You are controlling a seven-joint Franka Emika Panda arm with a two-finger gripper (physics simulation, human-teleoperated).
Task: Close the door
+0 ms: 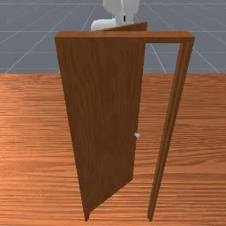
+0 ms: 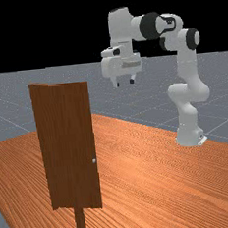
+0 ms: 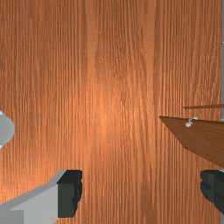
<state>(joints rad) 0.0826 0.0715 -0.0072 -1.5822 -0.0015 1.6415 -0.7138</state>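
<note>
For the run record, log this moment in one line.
door: open, swung out of frame | knob: untouched | fingers: apart, holding nothing | closing: not done

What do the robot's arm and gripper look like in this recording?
The arm is white, built of smooth, rounded segments, with black bands at some of the joints. The gripper has a wide white housing and two slim fingers, pale grey along their length and ending in blocky, near-black tips.
</note>
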